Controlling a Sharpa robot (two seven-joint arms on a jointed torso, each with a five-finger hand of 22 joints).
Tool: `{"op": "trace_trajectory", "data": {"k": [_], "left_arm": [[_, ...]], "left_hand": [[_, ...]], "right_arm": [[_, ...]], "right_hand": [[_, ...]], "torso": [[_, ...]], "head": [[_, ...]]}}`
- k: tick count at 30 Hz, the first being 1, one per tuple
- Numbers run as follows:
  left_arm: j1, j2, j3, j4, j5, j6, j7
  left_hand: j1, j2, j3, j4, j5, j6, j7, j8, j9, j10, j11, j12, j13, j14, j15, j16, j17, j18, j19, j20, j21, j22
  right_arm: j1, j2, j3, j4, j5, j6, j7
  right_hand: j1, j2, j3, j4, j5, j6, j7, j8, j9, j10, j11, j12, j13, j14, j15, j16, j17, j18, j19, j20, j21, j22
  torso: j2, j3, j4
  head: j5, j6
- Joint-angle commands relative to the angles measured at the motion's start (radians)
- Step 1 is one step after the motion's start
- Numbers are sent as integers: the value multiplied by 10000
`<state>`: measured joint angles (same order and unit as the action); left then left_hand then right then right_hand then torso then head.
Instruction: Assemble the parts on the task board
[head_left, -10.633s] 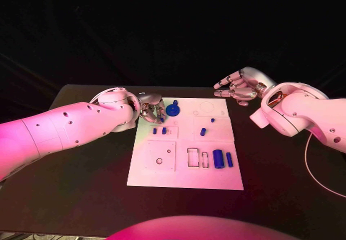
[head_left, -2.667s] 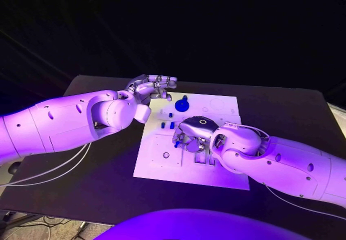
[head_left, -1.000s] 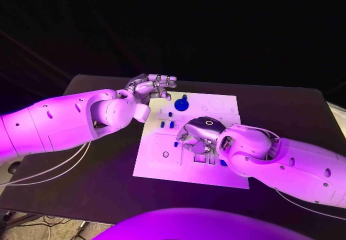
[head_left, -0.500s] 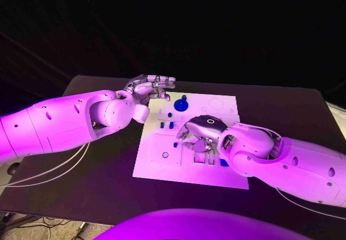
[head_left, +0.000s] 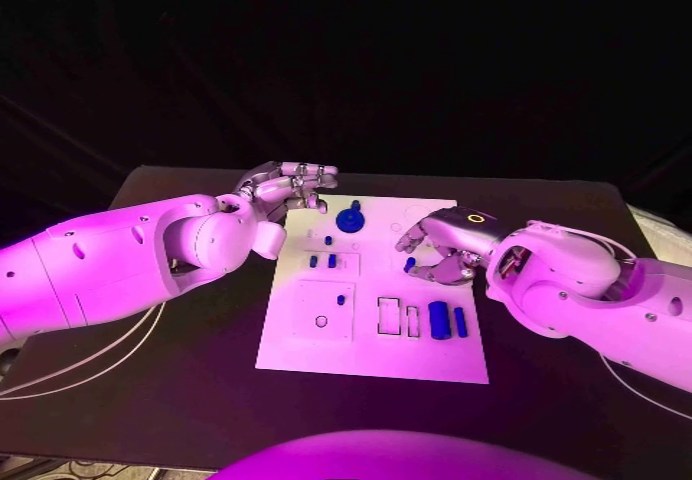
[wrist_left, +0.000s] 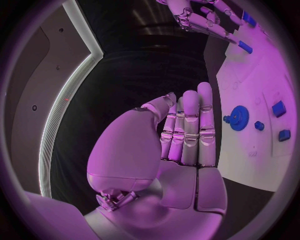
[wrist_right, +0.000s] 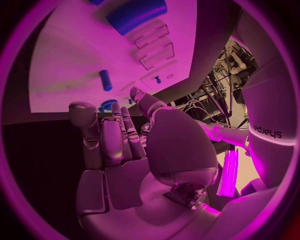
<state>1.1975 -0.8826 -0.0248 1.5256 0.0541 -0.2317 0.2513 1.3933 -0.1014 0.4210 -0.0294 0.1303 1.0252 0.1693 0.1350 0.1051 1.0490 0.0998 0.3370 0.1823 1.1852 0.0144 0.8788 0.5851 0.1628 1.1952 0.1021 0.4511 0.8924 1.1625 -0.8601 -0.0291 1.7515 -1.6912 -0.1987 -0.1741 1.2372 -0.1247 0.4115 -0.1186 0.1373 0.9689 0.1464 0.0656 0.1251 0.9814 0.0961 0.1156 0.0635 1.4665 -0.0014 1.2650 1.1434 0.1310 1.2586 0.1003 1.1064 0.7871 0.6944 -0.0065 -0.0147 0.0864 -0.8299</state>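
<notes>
The task board (head_left: 303, 340) is showing a flat, matt, smooth face, like painted plastic or card, with shallow cut-outs in it. The parts (head_left: 437, 319) are looking like smooth moulded plastic with a slight sheen; the round one (head_left: 348, 216) is showing a toothed rim in the left wrist view. The table (head_left: 173, 390) is lying matt and dark, reflecting almost nothing. The left hand (head_left: 283, 188) and right hand (head_left: 440, 250) are gleaming like polished metal, their fingers (wrist_left: 190, 127) catching bright highlights at the segment edges. The arm shells (head_left: 130, 255) are looking like glossy hard plastic, smooth, with small dark screw holes.
</notes>
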Motion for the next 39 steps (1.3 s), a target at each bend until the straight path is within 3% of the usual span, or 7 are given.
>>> {"op": "trace_trajectory", "data": {"k": [1,6,10,13,20,27,39], "left_arm": [[2,3,6,33,-207,231,84],[0,26,6,12,-226,266,72],[0,53,6,-2,-231,307,56],[0,61,5,-14,-232,321,48],[0,72,5,-33,-233,341,33],[0,80,5,-32,-233,362,12],[0,93,5,-30,-234,377,10]], "left_hand": [[15,70,-41,2,18,-54,16,48,-9,-44,-14,35,9,-78,-11,-69,-8,189,-20,79,-61,-14],[15,70,-41,2,18,-54,16,48,-9,-44,-14,35,9,-78,-11,-69,-8,189,-20,79,-61,-14],[5,72,-52,6,15,-56,19,54,-10,-51,-11,47,10,-83,-7,-68,-14,187,-21,81,-67,-18],[5,72,-52,6,15,-56,19,54,-10,-51,-11,47,10,-83,-7,-68,-14,187,-21,81,-67,-18],[5,72,-52,6,15,-56,19,54,-10,-51,-11,47,10,-83,-7,-68,-14,187,-21,81,-67,-18],[5,72,-52,6,15,-56,19,54,-10,-51,-11,47,10,-83,-7,-68,-14,187,-21,81,-67,-18],[5,72,-52,6,15,-56,19,54,-10,-51,-11,47,10,-83,-7,-68,-14,187,-21,81,-67,-18]], "right_arm": [[94,-317,-3,-16,65,602,-371],[119,-461,-21,-259,-222,807,-342],[67,-336,-40,-484,-358,857,-310],[19,-172,-47,-623,-392,794,-310],[-23,306,-52,-1051,-409,674,-290],[-72,684,-54,-1343,-321,666,-142],[-112,924,-58,-1472,-246,910,-20]], "right_hand": [[72,-98,-420,72,133,-260,-33,-24,-105,-411,-23,-54,15,271,-134,-106,-95,162,-144,-81,-204,-238],[242,-44,-849,129,143,-351,-115,-20,-188,-649,-77,33,23,261,-205,-189,-198,171,-168,-135,-363,-413],[376,63,-945,131,158,-305,-138,-4,-207,-650,-95,126,32,277,-202,-194,-207,166,-142,-140,-391,-433],[549,225,-951,107,121,-249,-115,2,-228,-616,-79,234,36,286,-118,-208,-228,149,-107,-95,-406,-439],[789,523,-812,58,-122,-107,-108,14,-267,-447,-46,459,35,272,-2,-288,-338,136,-13,10,-367,-374],[781,711,-498,76,-218,208,-51,54,-293,161,-13,788,17,276,69,-281,-349,125,88,92,-286,-267],[657,751,-2,110,-250,873,-80,202,-249,948,-132,930,-1,322,-14,-101,-170,94,230,37,-91,-9]], "torso": [[-26,-25,-54],[-29,-19,-75],[-21,-16,-19],[-16,-15,-14],[-16,-31,-14],[-9,-21,-36],[-25,-19,-40]], "head": [[-36,56],[-29,69],[-61,80],[-40,81],[-25,89],[10,70],[39,13]]}}
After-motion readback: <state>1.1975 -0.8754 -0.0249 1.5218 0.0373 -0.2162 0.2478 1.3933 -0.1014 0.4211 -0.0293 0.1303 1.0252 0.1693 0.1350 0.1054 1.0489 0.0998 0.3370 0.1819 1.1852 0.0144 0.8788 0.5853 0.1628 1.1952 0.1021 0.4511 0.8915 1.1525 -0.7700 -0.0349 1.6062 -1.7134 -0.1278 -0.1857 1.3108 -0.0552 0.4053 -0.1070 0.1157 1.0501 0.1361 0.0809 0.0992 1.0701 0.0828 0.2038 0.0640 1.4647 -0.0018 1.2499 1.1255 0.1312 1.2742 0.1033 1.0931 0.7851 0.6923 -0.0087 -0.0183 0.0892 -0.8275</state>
